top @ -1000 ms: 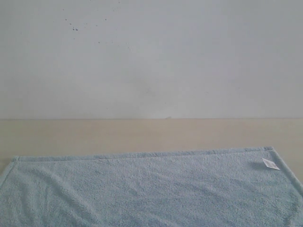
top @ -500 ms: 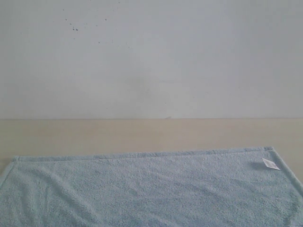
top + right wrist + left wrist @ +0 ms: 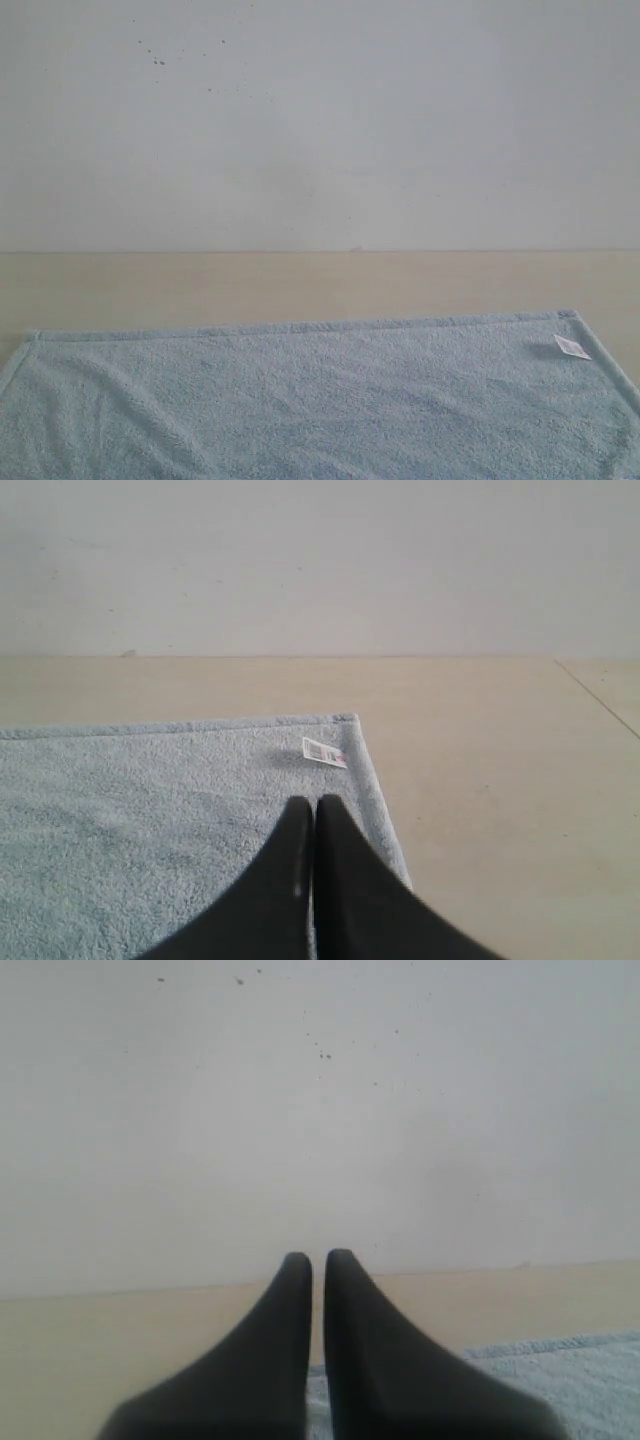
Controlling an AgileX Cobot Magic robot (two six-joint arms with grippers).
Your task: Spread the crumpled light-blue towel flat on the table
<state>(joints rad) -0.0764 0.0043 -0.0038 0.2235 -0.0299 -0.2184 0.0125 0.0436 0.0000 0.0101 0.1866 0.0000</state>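
The light-blue towel lies spread flat on the beige table, its far hem straight and its white tag near the far right corner. No arm shows in the exterior view. In the left wrist view my left gripper is shut with nothing between its black fingers, held above the table with a towel edge below. In the right wrist view my right gripper is shut and empty, hovering over the towel just short of the white tag and corner.
A plain white wall with a few dark specks rises behind the table's far edge. Bare table extends beyond the towel's right hem, with a seam line at the far right.
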